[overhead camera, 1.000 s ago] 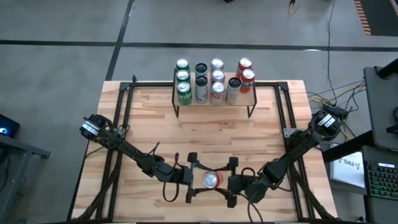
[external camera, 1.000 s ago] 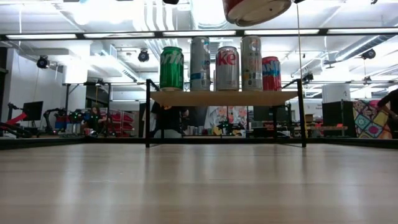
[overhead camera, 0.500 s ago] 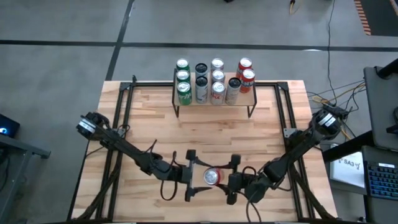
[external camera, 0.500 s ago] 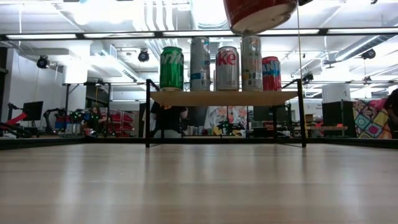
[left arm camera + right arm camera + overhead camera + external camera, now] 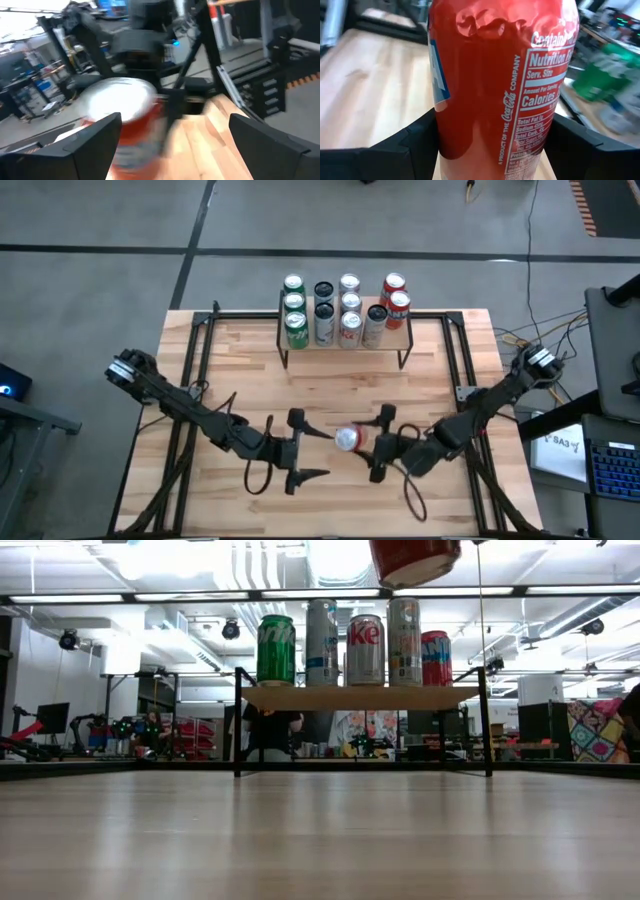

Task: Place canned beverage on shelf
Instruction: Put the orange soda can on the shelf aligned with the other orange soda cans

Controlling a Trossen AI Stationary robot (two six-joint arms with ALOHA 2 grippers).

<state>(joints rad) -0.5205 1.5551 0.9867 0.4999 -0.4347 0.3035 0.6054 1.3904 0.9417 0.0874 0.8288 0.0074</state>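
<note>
Red can (image 5: 346, 440) is clamped in the right gripper (image 5: 375, 445), lifted, far short of the shelf (image 5: 345, 340) ahead; left gripper (image 5: 300, 452) gapes wide and empty beside it, placing not yet done.

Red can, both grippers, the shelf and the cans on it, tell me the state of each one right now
Red can: lifted off the table, held between the right gripper's fingers.
Right gripper: shut on the red can, near the table's front.
Left gripper: fingers open, holding nothing, beside the can.
Shelf: standing at the back of the table, loaded.
Cans on the shelf: upright, in rows.
</note>
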